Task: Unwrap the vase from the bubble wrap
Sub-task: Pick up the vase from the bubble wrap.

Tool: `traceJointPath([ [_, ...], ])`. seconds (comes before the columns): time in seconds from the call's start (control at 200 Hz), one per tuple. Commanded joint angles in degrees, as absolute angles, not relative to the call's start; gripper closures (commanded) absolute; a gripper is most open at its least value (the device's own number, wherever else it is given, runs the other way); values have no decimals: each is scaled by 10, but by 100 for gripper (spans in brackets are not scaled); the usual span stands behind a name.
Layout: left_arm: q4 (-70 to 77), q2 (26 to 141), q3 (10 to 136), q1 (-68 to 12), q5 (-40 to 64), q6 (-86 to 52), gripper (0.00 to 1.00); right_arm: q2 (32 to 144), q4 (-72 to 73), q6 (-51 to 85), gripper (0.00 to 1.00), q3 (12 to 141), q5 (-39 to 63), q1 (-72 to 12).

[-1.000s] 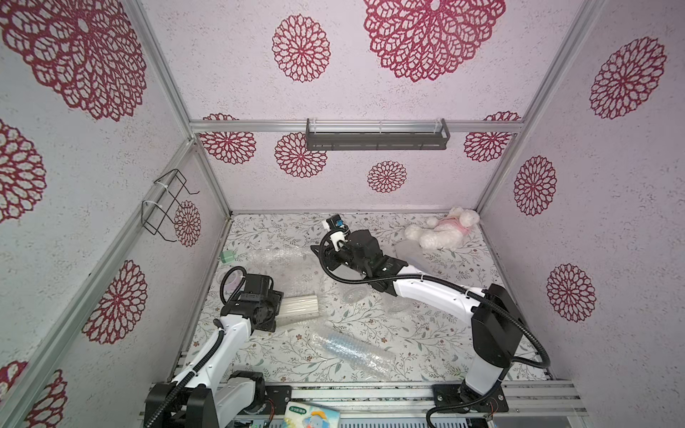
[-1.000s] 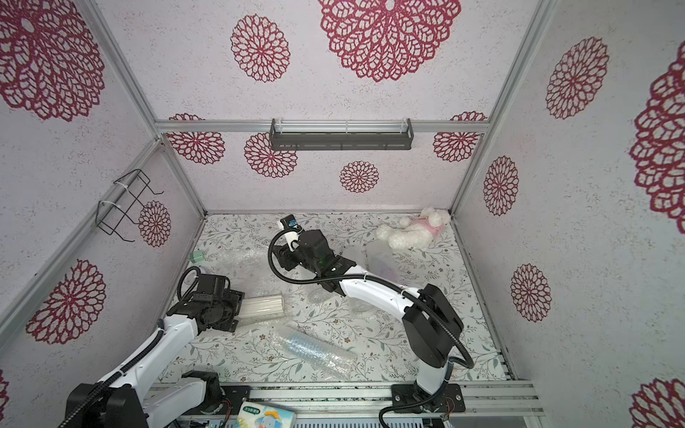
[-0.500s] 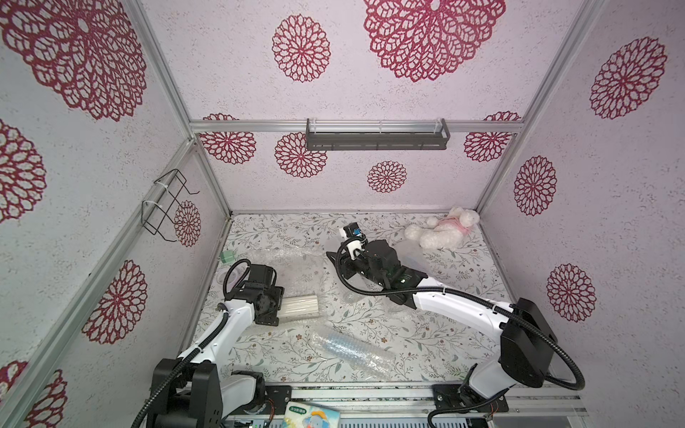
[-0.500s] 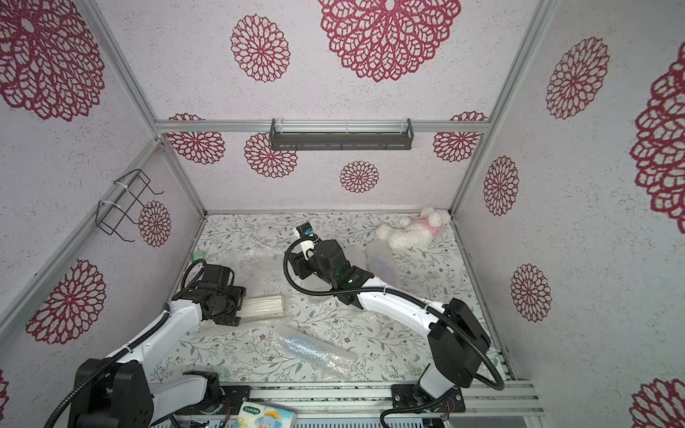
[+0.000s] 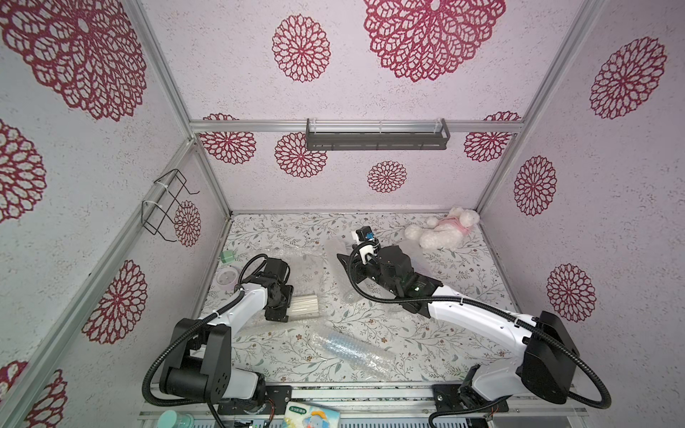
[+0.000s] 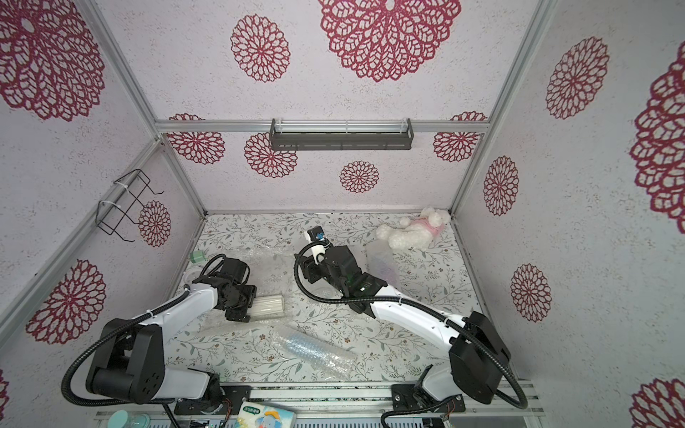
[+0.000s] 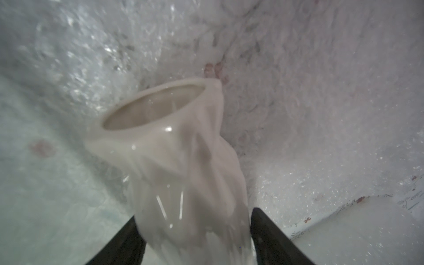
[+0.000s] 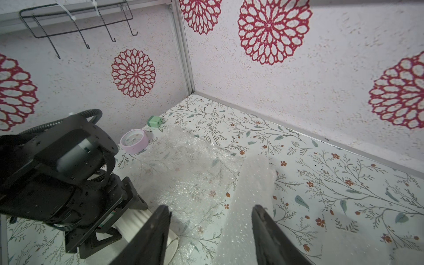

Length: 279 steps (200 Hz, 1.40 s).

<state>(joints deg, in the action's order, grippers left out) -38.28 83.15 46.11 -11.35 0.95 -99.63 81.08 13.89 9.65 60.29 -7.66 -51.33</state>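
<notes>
- Clasping the vase high on its body, the left gripper had one dark finger against each side of the glossy white surface.
- The vase lay on its side at the left of the table, with its open mouth pointing left, under the gripper.
- In both top views the ribbed body of the vase was bare.
- Bubble wrap lay spread on the table under and just beyond the vase, reaching toward the far left corner.
- The right gripper hung over the middle of the table with its fingers spread wide apart.
- A fold of the wrap lay on the table under that gripper, clear of the left-hand finger in the right wrist view; contact with the right-hand finger could not be determined.
- A wrapped roll with a pale blue core lay near the front edge, well apart from both grippers.
- A pink clock and a green block sat by the left wall.
- A plush toy lay in the far right corner.
</notes>
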Motion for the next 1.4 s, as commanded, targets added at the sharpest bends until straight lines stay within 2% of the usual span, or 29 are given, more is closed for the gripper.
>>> traceJointPath([
  [0.0, -394, 856, 483, -121, 7, -1022, 29, 765, 143, 95, 40, 593, -106, -514],
  [0.085, -397, 867, 488, -124, 5, -1026, 32, 746, 142, 96, 40, 581, -114, -514],
  [0.19, -414, 878, 493, -126, 2, -1033, 43, 727, 141, 95, 40, 572, -125, -513],
  [0.44, -454, 879, 523, -134, -24, -1004, 55, 687, 135, 109, 40, 546, -127, -496],
  [0.911, -502, 810, 627, -183, -188, -903, 58, 676, 133, 118, 40, 535, -124, -473],
  [1.391, -394, 788, 660, -280, -396, -683, 57, 640, 116, 135, 40, 502, -111, -439],
])
